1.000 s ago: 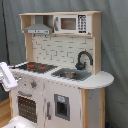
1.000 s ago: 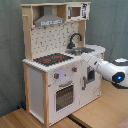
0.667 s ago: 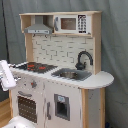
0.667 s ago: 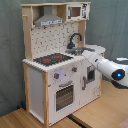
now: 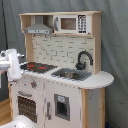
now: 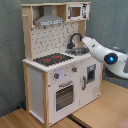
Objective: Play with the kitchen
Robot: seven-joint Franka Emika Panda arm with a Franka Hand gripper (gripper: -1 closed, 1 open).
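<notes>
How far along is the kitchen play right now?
Nothing looks done yet: the kitchen has its oven door closed. In hand, the arm reaches toward the sink and faucet in the second exterior view; contact is unclear. Any actual interaction is left.

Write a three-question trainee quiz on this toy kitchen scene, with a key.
1. True or false: the faucet stands by the sink.
2. In the second exterior view, the arm reaches in from which side of the picture? A) left B) right C) top
3. Fill in: the hood hangs above the ____.

Key:
1. True.
2. B; it comes from the second exterior view's right, toward the sink end of the kitchen.
3. Hob.
</notes>
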